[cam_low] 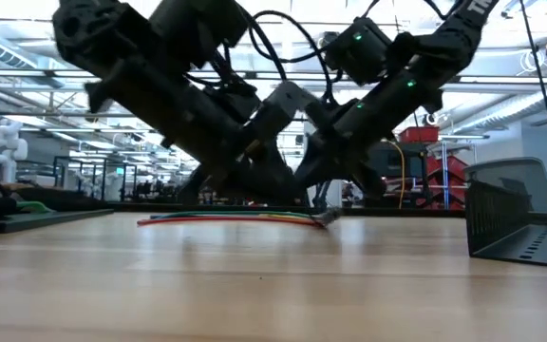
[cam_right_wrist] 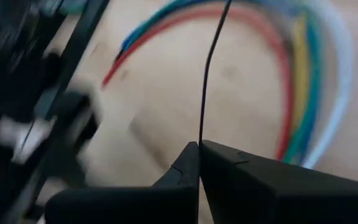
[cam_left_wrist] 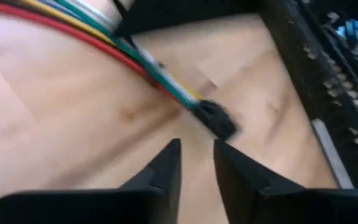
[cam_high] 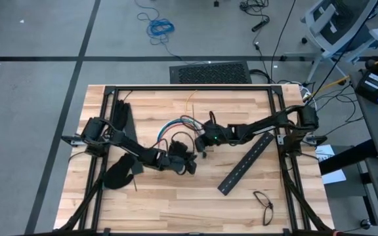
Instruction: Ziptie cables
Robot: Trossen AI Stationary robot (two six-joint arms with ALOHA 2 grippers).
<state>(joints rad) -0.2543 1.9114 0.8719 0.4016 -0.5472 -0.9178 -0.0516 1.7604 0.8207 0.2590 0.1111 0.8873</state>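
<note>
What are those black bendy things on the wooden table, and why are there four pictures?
They are two robot arms. One picture looks down from above, one looks across the table top, and two come from small cameras on the arms' wrists.

On the wooden table lie the cables, a curved bunch of red, blue, white and yellow-green wires. There is also a long black slotted bar, black gloves and a pair of glasses.

The right gripper has its fingers pinched shut on a ziptie, a very thin dark strip. The left gripper hovers by the wires' dark end with its fingers slightly apart, holding nothing.
</note>
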